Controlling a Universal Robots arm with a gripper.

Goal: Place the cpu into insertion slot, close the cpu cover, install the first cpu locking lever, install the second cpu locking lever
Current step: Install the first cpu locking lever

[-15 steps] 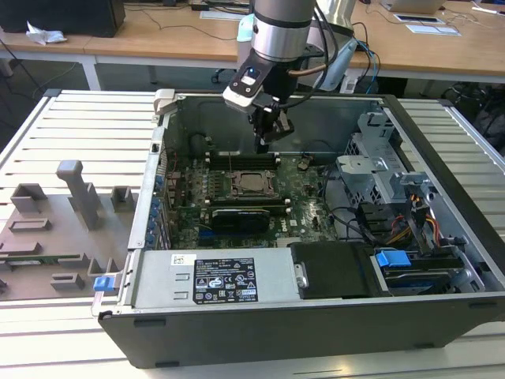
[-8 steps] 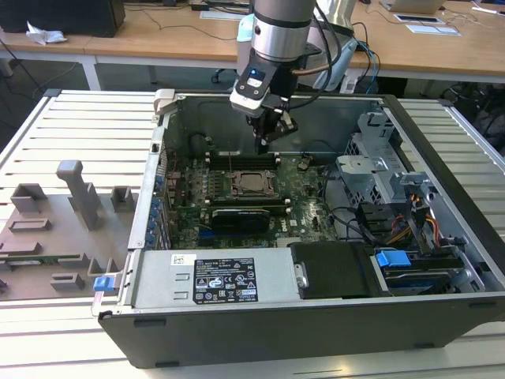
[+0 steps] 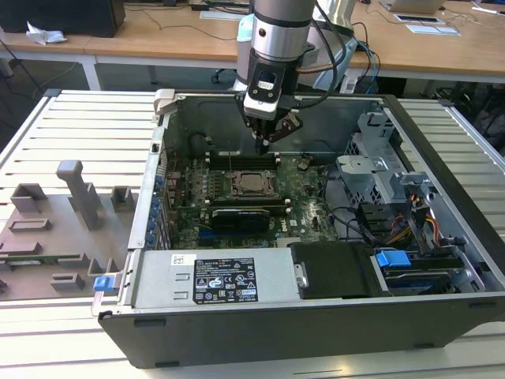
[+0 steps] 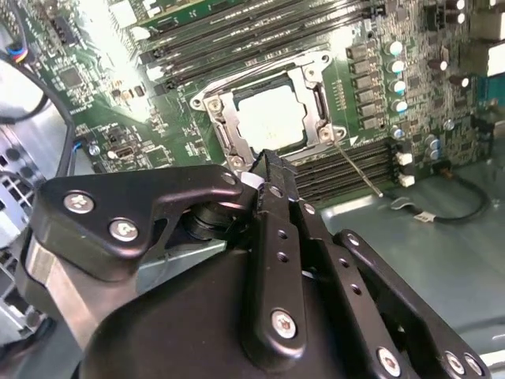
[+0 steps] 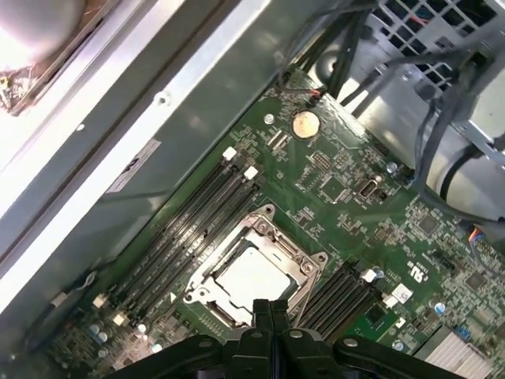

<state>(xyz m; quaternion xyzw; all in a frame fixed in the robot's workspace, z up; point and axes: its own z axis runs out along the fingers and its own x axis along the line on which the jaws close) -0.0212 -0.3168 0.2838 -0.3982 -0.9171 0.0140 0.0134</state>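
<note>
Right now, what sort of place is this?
Probably a robotics lab: an open computer case sits on a slatted metal bench under a robot arm, with wooden desks behind.

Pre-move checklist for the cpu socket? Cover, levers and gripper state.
1. cpu seated in the socket: ok, its silver top lies flat inside the frame.
2. cpu cover down: ok, the frame lies around the chip in both wrist views.
3. locking lever latched: not ok, a thin rod angles away from the socket corner over the memory slots.
4. second lever latched: cannot tell.
5. gripper empty: ok, fingers together with nothing between them, above the socket.
</note>
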